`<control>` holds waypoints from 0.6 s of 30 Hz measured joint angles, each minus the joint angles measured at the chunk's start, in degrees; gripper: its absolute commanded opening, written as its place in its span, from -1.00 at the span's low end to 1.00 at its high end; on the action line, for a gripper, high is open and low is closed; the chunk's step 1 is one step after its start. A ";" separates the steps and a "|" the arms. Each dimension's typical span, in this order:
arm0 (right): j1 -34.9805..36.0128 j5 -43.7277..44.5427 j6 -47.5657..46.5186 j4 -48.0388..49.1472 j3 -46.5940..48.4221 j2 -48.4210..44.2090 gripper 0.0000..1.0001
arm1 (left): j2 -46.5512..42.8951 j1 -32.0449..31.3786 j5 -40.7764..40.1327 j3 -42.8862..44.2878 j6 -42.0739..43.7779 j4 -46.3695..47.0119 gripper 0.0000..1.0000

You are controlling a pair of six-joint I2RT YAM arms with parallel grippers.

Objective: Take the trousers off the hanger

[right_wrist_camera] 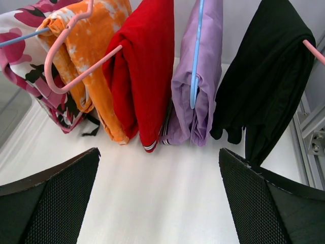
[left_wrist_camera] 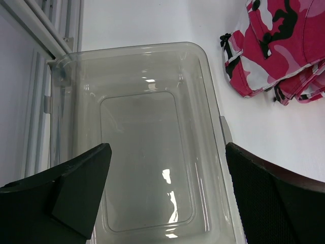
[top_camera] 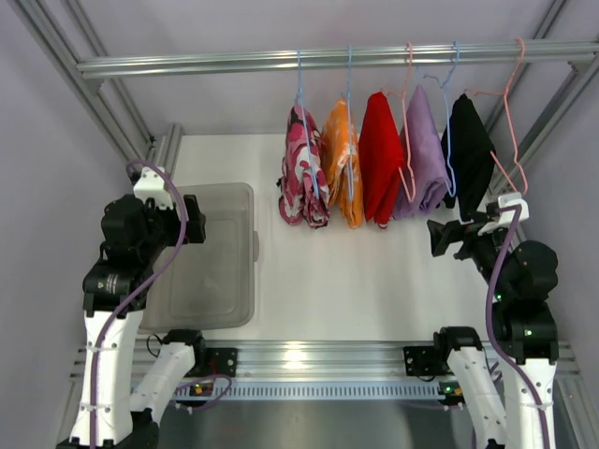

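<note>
Pink-white-black camouflage trousers [top_camera: 301,170] hang folded over a blue hanger [top_camera: 300,89] at the left end of the row on the rail [top_camera: 234,64]. Orange trousers with white blotches [top_camera: 342,176] hang right beside them. The camouflage pair's hem [left_wrist_camera: 274,46] shows at the top right of the left wrist view, and both pairs, camouflage [right_wrist_camera: 23,61] and orange [right_wrist_camera: 94,66], sit at the upper left of the right wrist view. My left gripper [top_camera: 194,220] [left_wrist_camera: 167,170] is open above the bin, holding nothing. Below the black garment, my right gripper [top_camera: 438,238] [right_wrist_camera: 158,170] hangs open and empty, short of the clothes.
A clear plastic bin [top_camera: 211,257] [left_wrist_camera: 142,152] stands on the table's left side. A red garment [top_camera: 379,168] [right_wrist_camera: 144,66], a purple one [top_camera: 426,159] [right_wrist_camera: 200,76] and a black one [top_camera: 468,154] [right_wrist_camera: 264,76] hang right of the trousers. Aluminium frame posts [top_camera: 552,103] flank the table.
</note>
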 measured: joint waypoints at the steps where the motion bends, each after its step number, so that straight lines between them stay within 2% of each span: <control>1: -0.02 0.00 0.00 0.02 -0.17 -0.02 0.99 | 0.00 0.00 -0.11 0.00 -0.07 0.13 0.98; 10: -0.02 -0.46 0.96 0.26 -0.83 0.07 0.99 | 0.31 0.00 2.47 0.00 -1.90 0.00 0.98; 14: -0.02 -0.63 1.05 0.11 -0.83 0.11 0.99 | -0.04 0.00 9.88 -1.18 -7.17 2.69 0.98; 18: -0.02 -0.66 1.16 -0.33 -0.83 0.24 0.99 | -0.17 -0.02 21.64 -4.87 -16.98 11.32 0.98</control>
